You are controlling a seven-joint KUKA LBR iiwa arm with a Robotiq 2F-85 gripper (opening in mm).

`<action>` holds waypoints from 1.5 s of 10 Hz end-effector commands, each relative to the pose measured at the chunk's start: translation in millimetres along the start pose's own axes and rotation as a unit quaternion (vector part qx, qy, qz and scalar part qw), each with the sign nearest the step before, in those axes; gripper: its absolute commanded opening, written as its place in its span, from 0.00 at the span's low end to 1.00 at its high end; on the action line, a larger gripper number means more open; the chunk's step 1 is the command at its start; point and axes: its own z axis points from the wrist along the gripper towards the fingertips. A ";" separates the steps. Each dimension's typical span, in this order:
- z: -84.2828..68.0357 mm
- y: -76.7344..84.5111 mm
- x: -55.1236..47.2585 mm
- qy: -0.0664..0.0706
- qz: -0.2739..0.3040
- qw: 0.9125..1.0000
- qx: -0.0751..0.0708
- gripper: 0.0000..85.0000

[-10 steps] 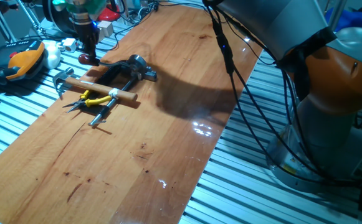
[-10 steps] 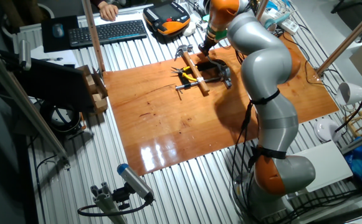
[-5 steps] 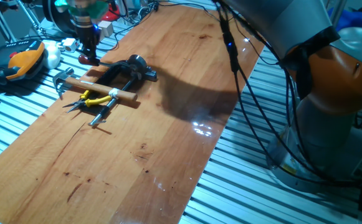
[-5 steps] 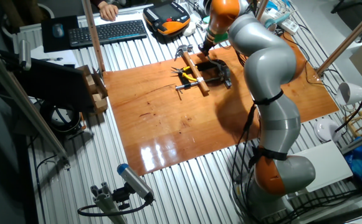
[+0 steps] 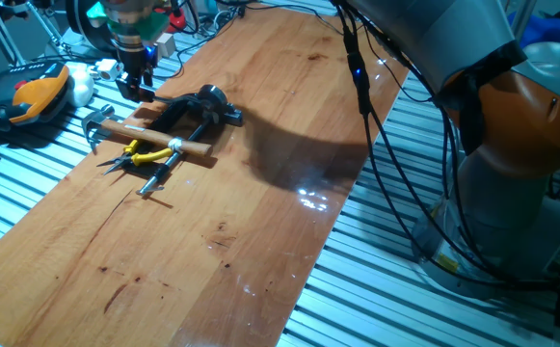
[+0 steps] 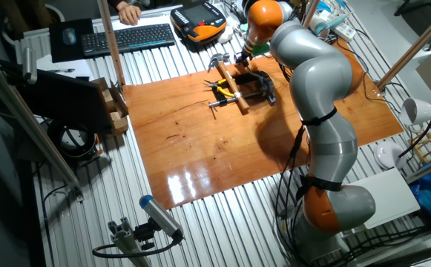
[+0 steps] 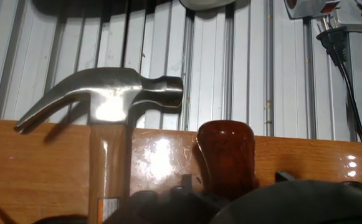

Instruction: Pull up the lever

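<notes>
The lever's dark reddish-brown knob point(image 7: 226, 155) stands upright and close at the bottom centre of the hand view, on the wooden board's far edge. In one fixed view my gripper point(image 5: 136, 89) hangs at the board's left edge, its dark fingers open around the spot where the knob sits, which hides most of the knob. From the other fixed view the gripper point(image 6: 243, 59) shows small beside the tools. Blurred dark shapes flank the knob at the bottom of the hand view.
A hammer point(image 5: 154, 138) with a pale wooden shaft lies just in front of the lever, its steel head point(image 7: 106, 99) left of the knob. Yellow pliers point(image 5: 145, 154) and a black clamp point(image 5: 207, 104) lie beside it. An orange pendant point(image 5: 39, 92) rests off the board point(image 5: 260, 212).
The gripper has shifted slightly at the lever. The red knob that showed below the fingertips earlier is now covered by them. The tools have not moved.
</notes>
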 end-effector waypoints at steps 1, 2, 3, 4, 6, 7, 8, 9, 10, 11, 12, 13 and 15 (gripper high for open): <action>2.7 0.3 -0.5 0.002 -0.001 1.000 -0.004 1.00; 4.7 0.5 -0.9 0.005 -0.004 1.000 -0.005 0.80; 6.6 0.5 -1.1 0.007 -0.005 1.000 -0.006 0.80; 9.4 0.3 -1.1 0.009 -0.006 1.000 -0.006 0.80; 14.1 -0.7 -0.9 0.009 -0.007 1.000 -0.006 0.80; 16.1 -1.2 -0.7 0.009 -0.009 1.000 -0.007 0.80; 17.1 -1.7 -0.5 0.009 -0.010 1.000 -0.011 0.60; 16.9 -1.9 -0.7 0.011 -0.014 1.000 -0.011 0.40; 16.2 -2.5 -1.1 0.015 -0.018 1.000 -0.013 0.20; 15.8 -2.9 -1.2 0.017 -0.022 1.000 -0.014 0.20; 15.5 -2.9 -1.2 0.017 -0.024 0.999 -0.014 0.00; 15.0 -3.2 -1.1 0.018 -0.026 0.999 -0.015 0.00; 11.7 -3.1 -0.9 0.019 -0.028 0.999 -0.012 0.00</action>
